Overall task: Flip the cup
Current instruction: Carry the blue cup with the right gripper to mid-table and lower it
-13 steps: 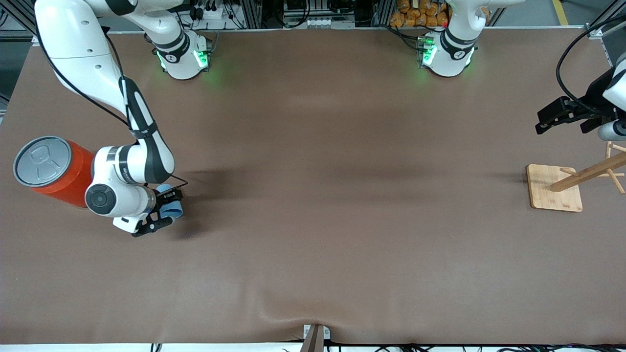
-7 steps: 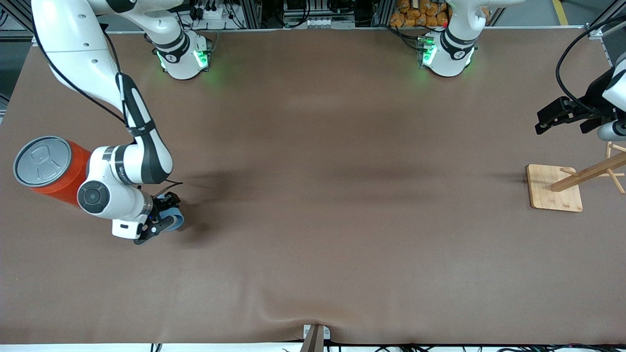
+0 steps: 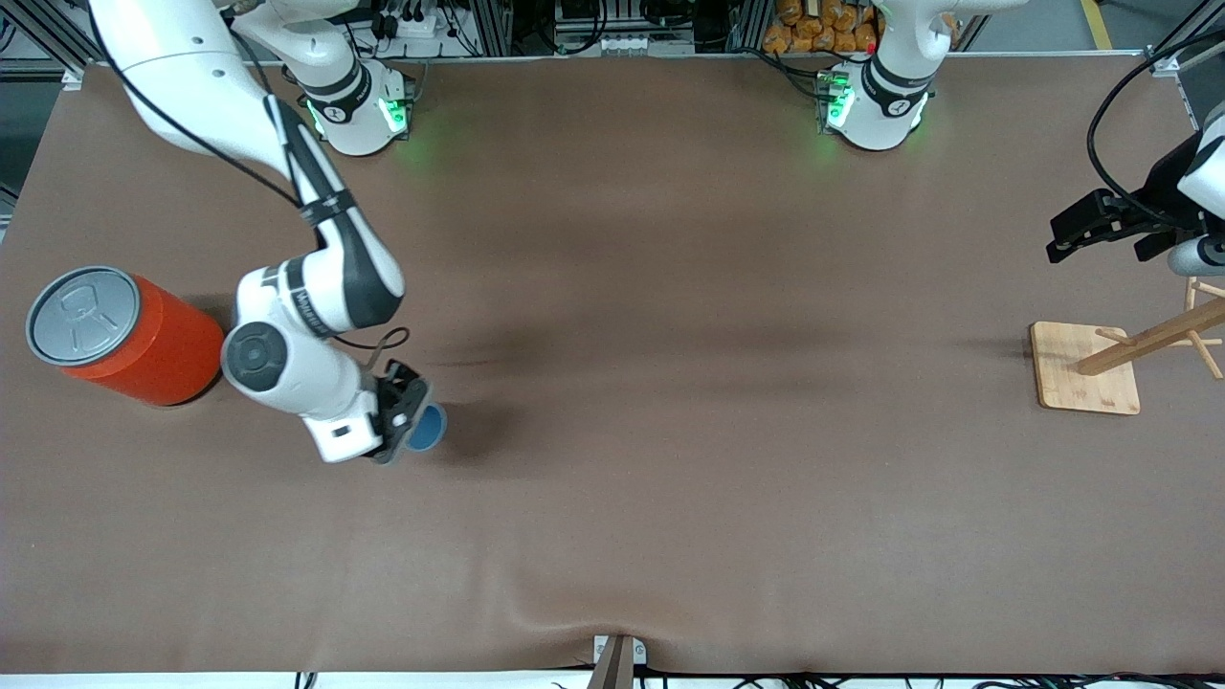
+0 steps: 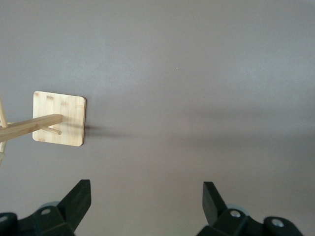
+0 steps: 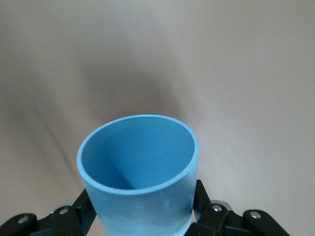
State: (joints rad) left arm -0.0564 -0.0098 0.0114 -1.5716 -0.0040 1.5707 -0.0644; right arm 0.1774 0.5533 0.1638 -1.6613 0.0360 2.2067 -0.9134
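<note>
The light blue cup (image 3: 428, 429) (image 5: 140, 167) is clamped between the black fingers of my right gripper (image 3: 404, 421) (image 5: 142, 201), which is shut on its lower wall. It hangs tilted just above the brown table (image 3: 670, 478), its open mouth turned up toward the wrist and its hollow inside showing. This is over the right arm's end of the table, a short way from the orange can. My left gripper (image 3: 1070, 234) (image 4: 145, 191) waits open and empty in the air above the left arm's end of the table.
A large orange can (image 3: 124, 335) with a grey pull-tab lid stands near the table edge at the right arm's end. A wooden rack on a square base (image 3: 1084, 368) (image 4: 59, 118) stands at the left arm's end, under the left gripper.
The right arm has swung away from the orange can toward the table's middle, carrying the cup and turning it so its open mouth shows. The left arm has not moved.
</note>
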